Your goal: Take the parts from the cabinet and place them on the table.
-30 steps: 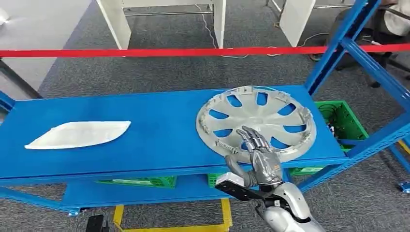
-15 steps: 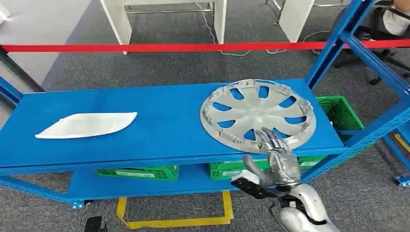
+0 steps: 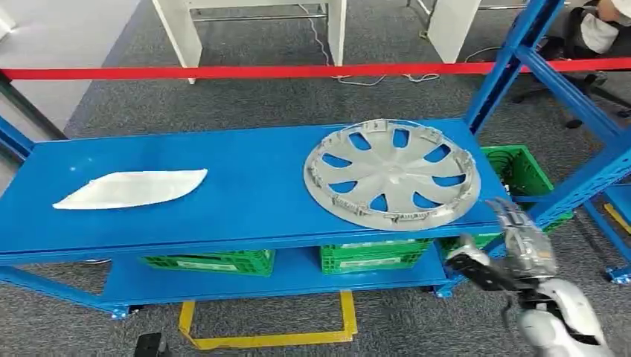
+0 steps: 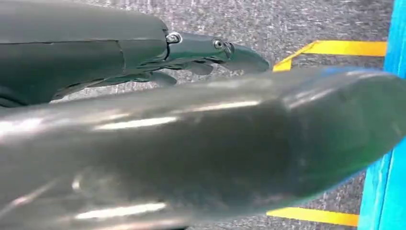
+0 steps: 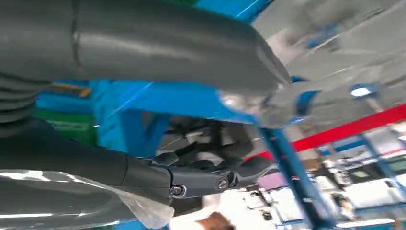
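A silver hubcap (image 3: 391,172) lies flat on the right half of the blue cabinet shelf (image 3: 245,201). A flat white part (image 3: 132,187) lies on the shelf's left side. My right hand (image 3: 524,242) hangs in front of and below the shelf's right front corner, apart from the hubcap, fingers spread and holding nothing. In the right wrist view its dark fingers (image 5: 210,175) reach out under the blue shelf edge. In the left wrist view my left hand (image 4: 191,52) stretches its fingers over grey carpet, holding nothing.
Green crates (image 3: 208,262) (image 3: 372,256) sit under the shelf, another (image 3: 521,175) at its right end. Blue cabinet posts (image 3: 513,59) rise at right. A red barrier tape (image 3: 298,72) crosses behind. Yellow floor lines (image 3: 268,338) lie below. A person (image 3: 606,22) sits at far right.
My right hand has left the hubcap's near rim and moved right and down, off the shelf's front edge. The hubcap stays on the shelf. The camera shifted slightly.
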You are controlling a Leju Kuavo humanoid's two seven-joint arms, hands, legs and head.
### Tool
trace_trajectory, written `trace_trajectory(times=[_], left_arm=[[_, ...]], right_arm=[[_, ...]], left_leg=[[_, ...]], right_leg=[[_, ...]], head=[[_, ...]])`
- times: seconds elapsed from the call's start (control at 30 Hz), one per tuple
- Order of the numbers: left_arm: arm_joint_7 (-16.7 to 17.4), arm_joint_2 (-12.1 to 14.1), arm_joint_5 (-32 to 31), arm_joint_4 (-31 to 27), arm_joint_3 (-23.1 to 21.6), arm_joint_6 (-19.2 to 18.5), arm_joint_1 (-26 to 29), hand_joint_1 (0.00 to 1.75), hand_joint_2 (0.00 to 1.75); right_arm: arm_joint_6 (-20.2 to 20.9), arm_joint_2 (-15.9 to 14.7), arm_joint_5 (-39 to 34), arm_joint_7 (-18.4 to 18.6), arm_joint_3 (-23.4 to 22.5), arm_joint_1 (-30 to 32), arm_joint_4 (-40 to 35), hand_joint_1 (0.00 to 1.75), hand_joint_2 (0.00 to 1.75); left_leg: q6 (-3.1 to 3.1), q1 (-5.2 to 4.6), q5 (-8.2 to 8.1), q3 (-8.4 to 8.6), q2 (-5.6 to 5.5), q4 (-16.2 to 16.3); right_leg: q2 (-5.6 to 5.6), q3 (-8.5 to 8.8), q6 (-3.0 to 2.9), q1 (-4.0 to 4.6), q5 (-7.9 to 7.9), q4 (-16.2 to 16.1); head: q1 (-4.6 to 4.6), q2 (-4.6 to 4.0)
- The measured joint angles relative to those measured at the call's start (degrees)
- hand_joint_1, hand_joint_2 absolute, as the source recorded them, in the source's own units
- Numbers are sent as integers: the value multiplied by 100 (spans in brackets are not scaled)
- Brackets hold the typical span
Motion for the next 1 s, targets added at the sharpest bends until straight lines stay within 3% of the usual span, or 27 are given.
trace_trajectory(times=[0.07, 0.1, 0.13, 0.23, 0.27, 0.3, 0.33, 0.4, 0.43, 0.47, 0.5, 0.57, 0.63, 0.73, 0.77, 0.8, 0.83, 0.9, 0.93, 0.97, 1.0], left_arm=[[0, 2, 0, 0, 0, -2, -15, 0, 0], [0, 4, 0, 0, 0, -2, -25, 0, 0], [-2, 7, -2, 0, 0, -2, -37, 0, 0], [0, 7, -2, 0, 2, -4, -35, 0, 0], [0, 7, -2, 2, 2, -4, -33, 0, 0], [0, 7, -2, 2, 2, -4, -34, 0, 0], [0, 7, -11, 2, 2, -4, -39, 0, 0], [0, 2, -26, 2, 2, -9, -50, 0, 0], [0, 11, -37, 2, 2, -18, -50, 0, 0], [0, 13, -44, 2, 2, -24, -55, 0, 0], [0, 13, -46, 2, 2, -26, -53, 0, 0], [0, 15, -59, 2, 2, -28, -45, 0, 0], [-2, 17, -74, 2, 2, -26, -53, 0, 0], [4, 15, -116, 2, 2, -31, -70, 0, 0], [20, 15, -122, 2, 2, -37, -71, 0, 0], [20, 15, -136, 2, 2, -37, -71, 0, 0], [28, 15, -149, 2, 2, -39, -74, 0, 0], [37, 15, -166, 2, 2, -48, -90, 0, 0], [50, 15, -175, 2, 2, -57, -105, 0, 0], [68, 20, -181, 2, 2, -57, -130, 0, 0], [68, 17, -208, 2, 0, -59, -162, 0, 0]], right_arm=[[22, -77, 0, -18, -143, -2, 29, 0, 175], [31, -121, 2, -22, -202, -2, 35, 0, 175], [40, -136, 7, -31, -232, -8, 46, 0, 175], [57, -177, 15, -28, -293, 2, 103, 0, 175], [59, -180, 22, -26, -298, 15, 127, 0, 175], [64, -182, 39, -20, -307, 24, 147, 0, 0], [70, -195, 55, -2, -322, 22, 160, 0, 0], [110, -272, 66, 26, -388, 14, 177, 0, 0], [158, -313, 66, 24, -436, -3, 208, 0, 0], [215, -369, 68, 6, -496, -34, 241, 0, 0], [275, -418, 89, -19, -554, -33, 276, 0, 0], [352, -503, 140, -114, -645, -40, 322, 0, 0], [402, -575, 188, -186, -702, -75, 346, 0, 0], [481, -595, 289, -278, -709, -209, 400, 0, 0], [488, -601, 302, -286, -704, -263, 442, 0, 0], [496, -610, 308, -295, -702, -298, 473, 0, 0], [503, -623, 321, -317, -700, -343, 494, 0, 0], [529, -654, 361, -387, -682, -507, 593, 0, 0], [545, -667, 363, -418, -678, -597, 632, 0, 0], [555, -669, 361, -459, -654, -724, 694, 0, 0], [582, -676, 352, -499, -619, -848, 779, 0, 0]], left_leg=[[72, -2, -44, 6, 2, -112], [114, 57, 4, 29, 17, -196], [148, 49, 20, 28, 19, -214], [167, 39, 29, 3, 17, -206], [167, 38, 28, 2, 17, -197], [167, 40, 26, 3, 17, -188], [166, 42, 22, 3, 17, -176], [122, 53, -10, 3, 11, -124], [93, 37, -27, -12, 2, -102], [62, -6, -48, -62, -6, -17], [36, -13, -23, -95, -4, -23], [2, -4, -7, -108, -2, -21], [-65, 7, -166, -158, 2, 138], [-121, 28, -812, -709, 2, 1424], [-117, 28, -891, -849, 2, 1735], [-100, 27, -837, -861, 1, 1768], [-73, 26, -671, -772, 2, 1587], [25, 3, -147, -312, 1, 635], [91, -28, -6, -114, 1, 209], [123, -39, -72, -59, 4, 61], [115, -44, -99, -47, 4, 9]], right_leg=[[-2, -29, 66, 0, 15, -15], [-2, -107, 93, -9, -58, 19], [2, -186, 106, -4, -198, 203], [10, -824, 157, -14, -754, 1549], [9, -971, 173, -15, -779, 1806], [9, -970, 186, -22, -647, 1755], [7, -856, 201, -36, -421, 1469], [-4, -389, 233, -86, 124, 454], [2, -262, 254, -95, 52, 215], [30, -197, 202, -78, 32, 81], [29, -242, 146, -82, 46, 148], [42, -275, 93, -68, 54, 179], [35, -261, 34, -101, 80, 160], [26, -282, -14, -83, 94, 162], [27, -286, -19, -71, 97, 163], [27, -286, -20, -64, 98, 163], [30, -284, -22, -51, 99, 163], [54, -276, -27, -31, 104, 163], [64, -278, -27, -32, 109, 162], [80, -304, -9, 7, 112, 184], [92, -347, 27, -11, 137, 183]], head=[[0, 0], [7, 0], [26, 0], [33, 0], [33, 0], [33, 0], [33, 0], [35, 0], [35, 0], [57, 0], [31, 0], [39, 0], [26, 0], [2, 0], [4, 0], [2, 0], [4, 0], [4, 0], [4, 0], [11, 0], [7, 0]])
